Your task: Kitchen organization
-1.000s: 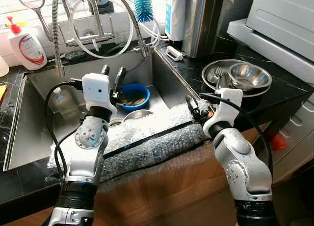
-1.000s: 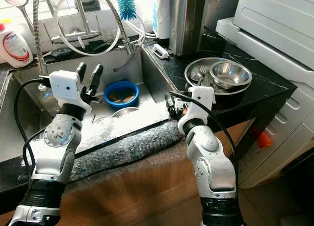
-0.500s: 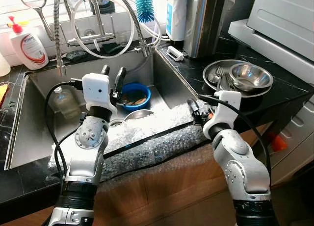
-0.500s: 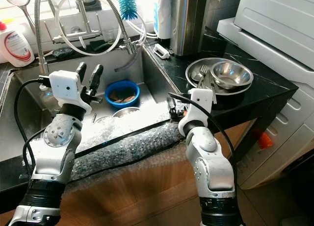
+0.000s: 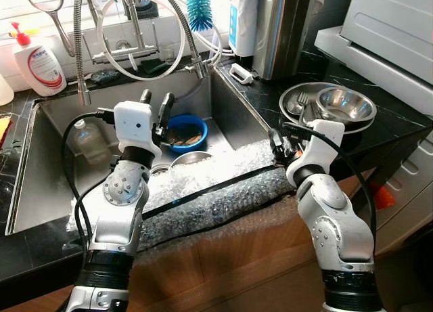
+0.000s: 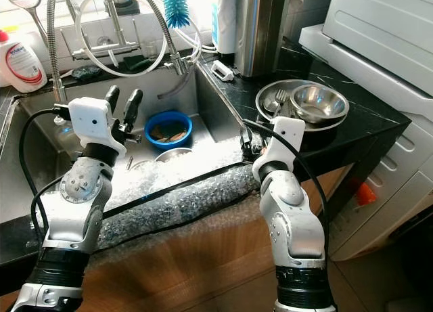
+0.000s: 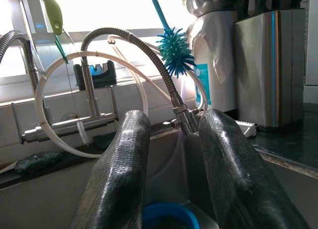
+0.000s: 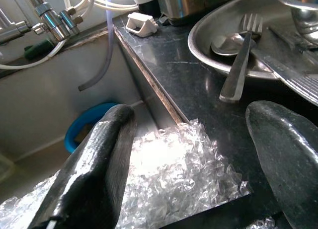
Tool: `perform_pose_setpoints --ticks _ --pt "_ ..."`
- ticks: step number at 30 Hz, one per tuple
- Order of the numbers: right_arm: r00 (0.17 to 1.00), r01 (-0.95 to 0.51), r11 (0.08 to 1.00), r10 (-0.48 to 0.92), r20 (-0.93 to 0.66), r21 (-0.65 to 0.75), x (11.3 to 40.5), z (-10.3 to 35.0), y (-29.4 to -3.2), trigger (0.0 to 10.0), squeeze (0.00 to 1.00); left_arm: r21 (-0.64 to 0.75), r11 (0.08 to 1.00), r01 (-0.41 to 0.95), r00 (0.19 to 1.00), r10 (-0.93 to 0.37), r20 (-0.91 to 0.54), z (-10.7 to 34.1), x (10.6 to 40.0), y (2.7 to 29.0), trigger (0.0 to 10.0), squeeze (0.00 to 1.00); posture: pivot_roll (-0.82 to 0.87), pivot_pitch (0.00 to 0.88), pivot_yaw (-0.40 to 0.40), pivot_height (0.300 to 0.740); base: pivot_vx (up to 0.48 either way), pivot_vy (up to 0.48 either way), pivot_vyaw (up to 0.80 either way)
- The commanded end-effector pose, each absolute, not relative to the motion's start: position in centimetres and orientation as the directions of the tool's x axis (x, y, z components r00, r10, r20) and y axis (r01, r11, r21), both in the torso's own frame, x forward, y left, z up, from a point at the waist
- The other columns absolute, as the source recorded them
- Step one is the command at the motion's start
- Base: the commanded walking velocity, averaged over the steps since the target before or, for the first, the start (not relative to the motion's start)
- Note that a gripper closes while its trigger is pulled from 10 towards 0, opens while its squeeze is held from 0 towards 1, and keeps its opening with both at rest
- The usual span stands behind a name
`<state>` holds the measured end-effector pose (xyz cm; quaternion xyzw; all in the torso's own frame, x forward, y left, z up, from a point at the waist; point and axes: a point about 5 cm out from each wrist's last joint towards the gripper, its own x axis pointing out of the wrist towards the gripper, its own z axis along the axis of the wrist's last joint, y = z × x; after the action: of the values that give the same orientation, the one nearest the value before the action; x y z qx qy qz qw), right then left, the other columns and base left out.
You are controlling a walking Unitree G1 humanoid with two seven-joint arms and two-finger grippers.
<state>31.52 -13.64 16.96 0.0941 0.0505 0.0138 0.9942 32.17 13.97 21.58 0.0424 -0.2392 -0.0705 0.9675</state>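
the right tool (image 5: pixel 279 141) hovers with its fingers spread wide and nothing between them, above the corner of the bubble wrap (image 5: pixel 203 183) where it meets the black worktop (image 5: pixel 379 132). the left tool (image 5: pixel 155 103) is raised over the sink (image 5: pixel 54 170), fingers parted and empty, pointing toward the tap hose (image 7: pixel 149 55).

the items you are most likely to organise sit in the steel tray (image 8: pixel 208 35) on the worktop, just beyond the right tool: a fork (image 8: pixel 238 65), a spoon (image 8: pixel 226 45) and a small steel bowl (image 5: pixel 345 103). a blue bowl (image 5: pixel 184 130) with scraps rests in the sink basin.

hazards from this position:
- the bubble wrap drapes over the sink edge. if you close on it or drag across it, it can slide and pull into the basin.
- the fork handle overhangs the tray rim. a low or angled approach can tip it onto the worktop.
- thin steel cutlery lies flat, so wide fingers may slip off it.
- the right arm cable (image 5: pixel 318 139) loops near the tray and could snag the rim.
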Motion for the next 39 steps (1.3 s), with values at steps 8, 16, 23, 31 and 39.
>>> perform_pose_setpoints --ticks 8,16,23,31,39 --pt "0.996 0.011 0.981 0.006 -0.085 0.193 31.9 17.2 -13.9 0.0 0.0 0.14 0.984 0.113 0.867 -0.166 0.47 21.9 32.2 13.9 10.0 0.0 -0.11 0.036 0.029 0.74 0.0 0.0 0.0" --pt "0.996 0.044 0.983 -0.029 -0.085 0.179 32.2 17.2 -14.3 10.0 0.0 0.143 0.983 0.113 0.868 -0.168 0.467 21.8 32.2 13.9 10.0 0.0 -0.11 0.036 0.031 0.74 0.0 0.0 0.0" --pt "0.997 0.062 0.983 -0.055 -0.045 0.172 32.6 17.8 -14.6 10.0 0.0 0.141 0.984 0.112 0.868 -0.166 0.467 21.8 32.2 13.9 10.0 0.0 -0.11 0.036 0.032 0.74 0.0 0.0 0.0" --pt "0.997 0.064 0.983 -0.057 -0.045 0.171 32.8 17.8 -14.7 6.7 0.0 0.142 0.983 0.113 0.869 -0.167 0.466 21.7 32.1 13.9 10.0 0.0 -0.11 0.037 0.031 0.74 0.0 0.0 0.0" --pt "0.997 0.072 0.983 -0.064 -0.053 0.171 32.8 17.5 -14.7 1.3 0.0 0.141 0.983 0.117 0.87 -0.17 0.462 21.6 32.1 13.8 10.0 0.0 -0.11 0.038 0.032 0.74 0.0 0.0 0.0"
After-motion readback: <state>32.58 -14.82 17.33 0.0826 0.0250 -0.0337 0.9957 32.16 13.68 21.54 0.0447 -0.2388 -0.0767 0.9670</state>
